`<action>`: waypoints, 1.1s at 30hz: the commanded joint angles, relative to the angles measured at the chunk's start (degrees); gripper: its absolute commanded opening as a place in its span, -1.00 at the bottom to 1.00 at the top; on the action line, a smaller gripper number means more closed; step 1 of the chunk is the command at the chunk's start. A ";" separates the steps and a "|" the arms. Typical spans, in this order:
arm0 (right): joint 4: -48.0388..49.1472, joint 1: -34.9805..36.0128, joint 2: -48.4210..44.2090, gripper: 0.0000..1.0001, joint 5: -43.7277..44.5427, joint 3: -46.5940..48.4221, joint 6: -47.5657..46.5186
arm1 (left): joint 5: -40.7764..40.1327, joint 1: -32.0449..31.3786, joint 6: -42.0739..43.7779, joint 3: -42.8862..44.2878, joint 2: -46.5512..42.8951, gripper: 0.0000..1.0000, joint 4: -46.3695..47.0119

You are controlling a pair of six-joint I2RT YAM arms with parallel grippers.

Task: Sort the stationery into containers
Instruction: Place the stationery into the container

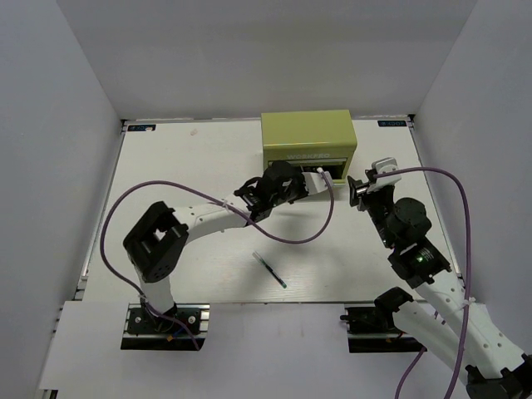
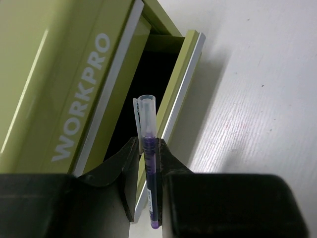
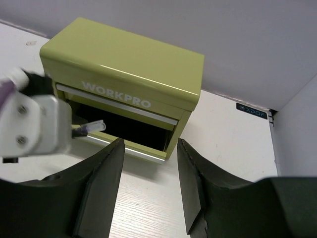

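The yellow-green WORKPRO tool chest point(image 1: 307, 137) stands at the back of the table, and its lower drawer point(image 2: 166, 69) is pulled open with a dark inside. My left gripper point(image 2: 147, 145) is shut on a thin purple pen with a clear cap point(image 2: 146, 111). It holds the pen's cap end at the open drawer's front edge point(image 1: 320, 174). My right gripper point(image 3: 148, 144) is open and empty, just right of the chest front point(image 1: 356, 189). It faces the chest point(image 3: 124, 64) and the open drawer point(image 3: 129, 131). A thin dark pen point(image 1: 269, 269) lies on the table between the arms.
White walls close in the table on three sides. The left arm's purple cable point(image 1: 312, 224) loops over the table in front of the chest. The left gripper's white body point(image 3: 34, 124) fills the left of the right wrist view.
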 commanded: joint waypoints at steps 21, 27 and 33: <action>6.01 0.59 -2.30 0.06 1.62 -1.70 -1.63 | -1.88 1.83 17.48 11.58 13.46 -1.00 9.98; 5.92 0.68 -2.30 0.09 1.62 -1.70 -1.63 | -4.60 2.36 18.09 11.42 15.58 -0.96 11.54; 5.83 0.68 -2.13 0.17 1.36 -1.96 -2.07 | -4.60 2.36 16.95 9.48 14.26 0.31 14.27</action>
